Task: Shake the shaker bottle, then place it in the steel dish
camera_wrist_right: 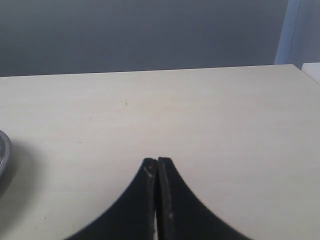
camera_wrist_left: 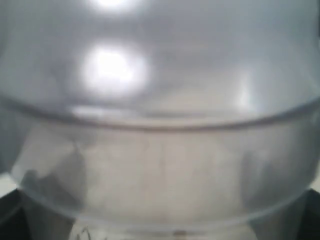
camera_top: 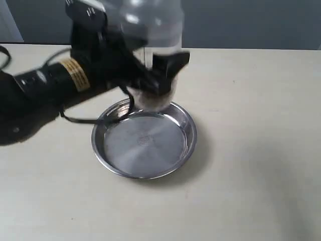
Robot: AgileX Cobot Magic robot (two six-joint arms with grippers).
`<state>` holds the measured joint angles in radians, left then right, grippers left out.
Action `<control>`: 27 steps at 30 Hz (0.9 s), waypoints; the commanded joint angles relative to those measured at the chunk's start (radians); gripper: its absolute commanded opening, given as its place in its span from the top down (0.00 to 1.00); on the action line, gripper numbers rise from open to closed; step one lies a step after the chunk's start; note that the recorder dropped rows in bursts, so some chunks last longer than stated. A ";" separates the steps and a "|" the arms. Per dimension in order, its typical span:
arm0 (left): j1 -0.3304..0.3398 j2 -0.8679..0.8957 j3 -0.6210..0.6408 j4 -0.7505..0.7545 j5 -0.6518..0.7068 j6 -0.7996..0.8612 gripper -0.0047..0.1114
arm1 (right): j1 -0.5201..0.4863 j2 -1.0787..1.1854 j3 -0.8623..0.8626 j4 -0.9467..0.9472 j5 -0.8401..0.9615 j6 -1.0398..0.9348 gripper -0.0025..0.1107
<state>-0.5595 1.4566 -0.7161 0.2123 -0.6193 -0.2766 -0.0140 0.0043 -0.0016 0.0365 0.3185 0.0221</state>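
- The left gripper (camera_top: 155,75) was clenched on the shaker bottle (camera_top: 153,30), its black jaws pressing on the lower part of the body from either side.
- The bottle stood roughly upright between those jaws. Most of its clear body rose above them, and a short stretch showed below.
- The bottle's outline was blurred in the exterior view. A brownish mass (camera_top: 150,98) sat in its base, just under the jaws.
- In the left wrist view the bottle (camera_wrist_left: 160,165) filled the picture as smooth, translucent plastic with a curved seam line and bright glare spots.
- The steel dish (camera_top: 190,135) lay below the left jaws, with its far rim under the bottle's base. I could not tell whether base and rim touched.
- The dish was round and shallow, of shiny metal, with a flat bottom and a low sloped wall.
- It rested on a pale, matte, beige table (camera_top: 261,150).
- The right gripper (camera_wrist_right: 157,161) had its dark, tapered jaws pressed together on nothing, above bare table.
- Only a sliver of the dish's rim (camera_wrist_right: 2,150) showed in that view, well apart from those jaws.
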 commanded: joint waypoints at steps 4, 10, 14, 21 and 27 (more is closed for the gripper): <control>0.001 0.195 0.085 -0.014 -0.020 -0.004 0.96 | 0.004 -0.004 0.002 -0.001 -0.012 -0.002 0.99; -0.003 -0.010 0.009 0.041 -0.102 0.017 0.96 | 0.004 -0.004 0.002 -0.001 -0.012 -0.002 0.99; -0.003 0.013 0.023 -0.013 0.042 0.028 0.96 | 0.004 -0.004 0.002 -0.001 -0.012 -0.002 0.99; -0.002 0.067 0.022 0.041 -0.056 0.035 0.96 | 0.004 -0.004 0.002 -0.001 -0.012 -0.002 0.99; -0.002 -0.027 -0.013 -0.003 0.079 0.053 0.96 | 0.004 -0.004 0.002 -0.001 -0.012 -0.002 0.99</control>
<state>-0.5595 1.4187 -0.7469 0.2349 -0.5812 -0.2269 -0.0140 0.0043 -0.0016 0.0365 0.3185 0.0221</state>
